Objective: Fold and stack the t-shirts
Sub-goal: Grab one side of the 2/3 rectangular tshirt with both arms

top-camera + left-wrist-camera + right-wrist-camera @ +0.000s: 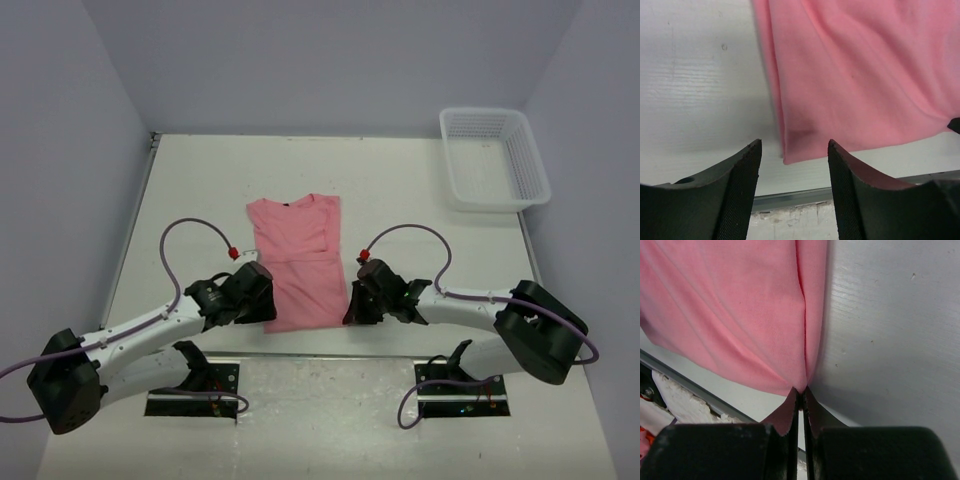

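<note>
White table [420, 200]: right gripper [800, 391] clamps a t-shirt [740, 315] corner, left gripper [794, 143] gapes near another.

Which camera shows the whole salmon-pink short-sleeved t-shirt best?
The top external view: the salmon-pink short-sleeved t-shirt lies there whole, folded narrow on the white table. The left wrist view shows only its near corner by the open left gripper; the right wrist view only the corner pinched in the shut right gripper.

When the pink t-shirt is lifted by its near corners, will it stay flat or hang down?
Probably it will hang limp: the t-shirt lies in soft wrinkles, and its corner bunches in the shut right hand. It looks thin, so it is likely light. Held at one corner only, the fold may slip open; the left hand is open.
</note>
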